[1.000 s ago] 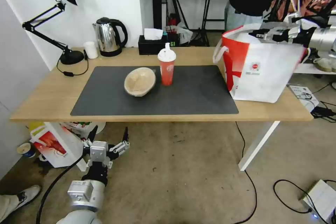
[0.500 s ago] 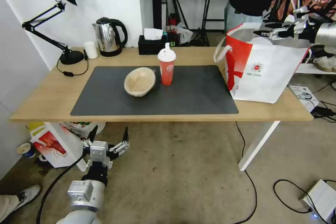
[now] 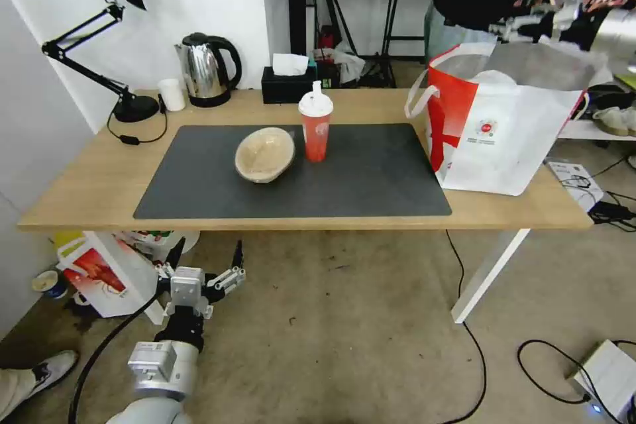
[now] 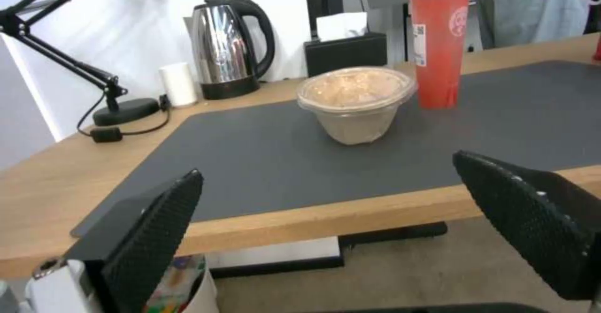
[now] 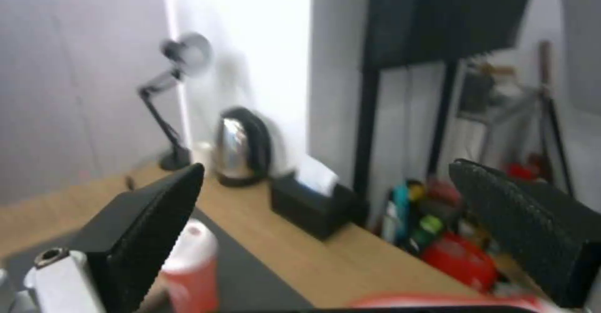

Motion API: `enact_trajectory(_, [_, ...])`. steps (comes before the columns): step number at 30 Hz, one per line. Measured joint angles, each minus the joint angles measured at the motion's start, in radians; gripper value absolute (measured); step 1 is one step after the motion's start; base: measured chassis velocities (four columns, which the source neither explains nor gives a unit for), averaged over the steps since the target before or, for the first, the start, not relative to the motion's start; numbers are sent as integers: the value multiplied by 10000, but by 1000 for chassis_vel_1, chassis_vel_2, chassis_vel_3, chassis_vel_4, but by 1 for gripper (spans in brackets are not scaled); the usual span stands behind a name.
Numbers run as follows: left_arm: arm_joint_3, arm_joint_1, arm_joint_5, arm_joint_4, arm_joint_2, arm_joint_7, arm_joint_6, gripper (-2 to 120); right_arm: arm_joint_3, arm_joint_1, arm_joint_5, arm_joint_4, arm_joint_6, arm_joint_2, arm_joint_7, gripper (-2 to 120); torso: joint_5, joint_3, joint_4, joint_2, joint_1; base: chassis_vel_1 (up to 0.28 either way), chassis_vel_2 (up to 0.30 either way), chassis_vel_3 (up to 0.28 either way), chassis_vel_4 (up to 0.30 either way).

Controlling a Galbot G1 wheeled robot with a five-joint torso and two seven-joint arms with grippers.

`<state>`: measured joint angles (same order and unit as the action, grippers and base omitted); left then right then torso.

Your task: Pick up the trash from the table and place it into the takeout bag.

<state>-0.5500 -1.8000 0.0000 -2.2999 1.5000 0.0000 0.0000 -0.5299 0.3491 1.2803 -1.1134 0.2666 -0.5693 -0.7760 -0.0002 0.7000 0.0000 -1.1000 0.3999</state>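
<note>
The takeout bag (image 3: pixel 493 139) is our landmark, standing upright at the right end of the light-wood table (image 3: pixel 86 192), its foil-lined mouth gaping and a white round shape showing inside near the top. Above the bag's far rim hangs the right gripper (image 3: pixel 523 23), well clear of the opening; the right wrist view shows its two black fingers (image 5: pixel 150 224) spread wide with nothing between them.

Over to the left of the bag, on the dark grey mat (image 3: pixel 371 179), stands the red drink cup (image 3: pixel 315 126), white domed lid on, upright. Just beyond it, farther from the bag, sits the beige pulp bowl (image 3: pixel 264 154), upright, close to the cup but apart from it. The left wrist view catches the same pair: bowl (image 4: pixel 356 103) in front, cup (image 4: pixel 438 41) behind.

Far from the bag, along the table's back edge, are a black tissue box (image 3: pixel 287 83), a steel kettle (image 3: pixel 205 71), a small white cup (image 3: pixel 173 94) and a black desk lamp (image 3: pixel 112 46).

The left gripper (image 3: pixel 202 265) sits a little above table height, in front of the table's near edge and well away from the bag, jaws wide apart and empty.
</note>
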Motion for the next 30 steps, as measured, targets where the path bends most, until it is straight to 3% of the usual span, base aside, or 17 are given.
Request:
enact_trajectory(6, [0, 0, 0, 0, 0, 0, 0, 100, 539, -503, 620, -1534, -337, -75, 919, 100, 2, 0, 0, 0, 0, 0, 0, 0, 0])
enact_trajectory(7, [0, 0, 0, 0, 0, 0, 0, 100, 779, -823, 1046, -2266, -646, -117, 1699, 100, 2, 1, 3, 0, 0, 0, 0, 0, 0])
enact_trajectory(12, [0, 0, 0, 0, 0, 0, 0, 100, 1190, -1364, 1408, -3330, -959, -145, 2652, 100, -3, 0, 2, 0, 0, 0, 0, 0, 0])
enact_trajectory(16, [0, 0, 0, 0, -1, 0, 0, 100, 2053, -2772, 1544, -5248, -1618, -192, 4793, 100, 5, 0, -2, 0, 0, 0, 0, 0, 0])
enact_trajectory(19, [0, 0, 0, 0, 0, 0, 0, 100, 2292, -3145, 1573, -5699, -1753, -232, 5328, 100, 1, 0, 0, 0, 0, 0, 0, 0, 0])
enact_trajectory(20, [-1, -1, 0, 0, -4, 1, 0, 100, 2728, -4045, 1547, -6715, -2148, -276, 6444, 100, 1, 0, 1, -1, -1, 0, 0, 0, 0])
enact_trajectory(30, [0, 0, 0, 0, -2, 0, 0, 100, 3116, -6248, 165, -8565, -2765, -467, 8997, 100, 1, -1, 1, -1, 0, 0, 0, 0, 0])
